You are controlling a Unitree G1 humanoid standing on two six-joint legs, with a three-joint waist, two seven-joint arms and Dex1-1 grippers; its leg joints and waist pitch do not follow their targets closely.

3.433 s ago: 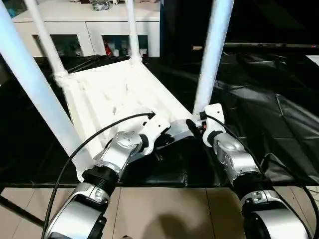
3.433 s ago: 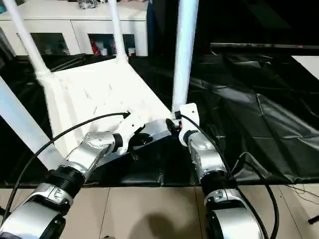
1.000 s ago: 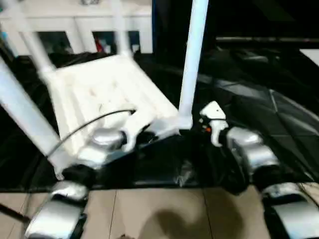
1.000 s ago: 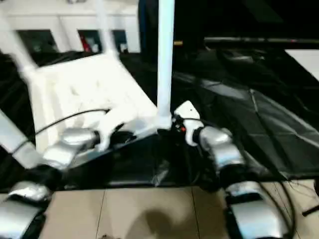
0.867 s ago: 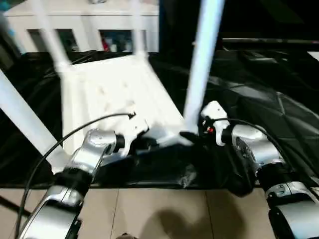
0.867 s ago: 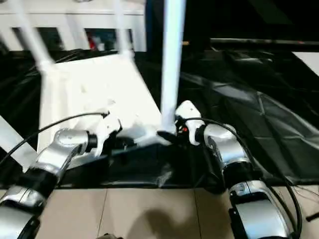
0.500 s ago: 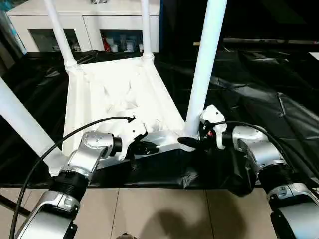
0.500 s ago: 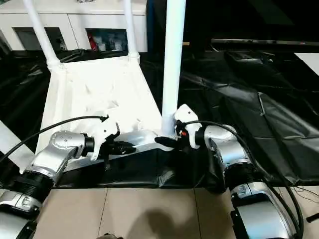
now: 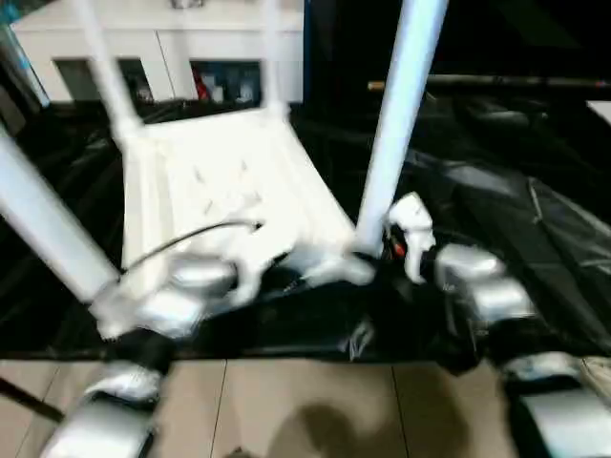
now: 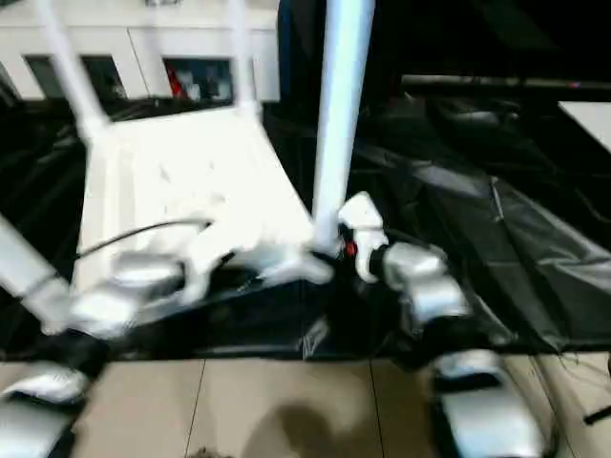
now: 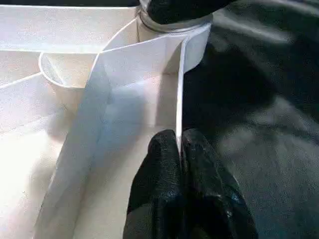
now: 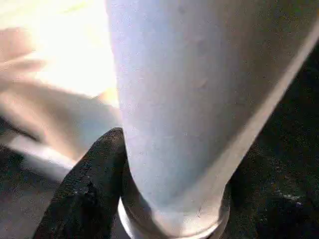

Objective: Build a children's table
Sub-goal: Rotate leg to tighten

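The children's table lies upside down on a black sheet, its white ribbed tabletop point(image 9: 220, 181) facing up. All the legs stand in its corner sockets. My left gripper point(image 11: 178, 142) is shut on the thin upright rim wall of the tabletop's near edge, close to the near right corner socket point(image 11: 174, 30). My right gripper point(image 9: 368, 262) sits at the foot of the near right leg point(image 9: 396, 114). One black finger point(image 12: 94, 184) presses against the leg just above its collar, and the other lies on the far side of the leg.
A white cabinet point(image 9: 162, 29) with glass doors stands behind the table. The wrinkled black sheet point(image 9: 496, 191) spreads to the right. Tan floor point(image 9: 305, 410) runs along the front. The near left leg point(image 9: 48, 224) rises close to my left arm.
The right gripper's fingers have narrowed around the foot of the near right leg. The left grip on the rim is unchanged. The head view has shifted slightly.
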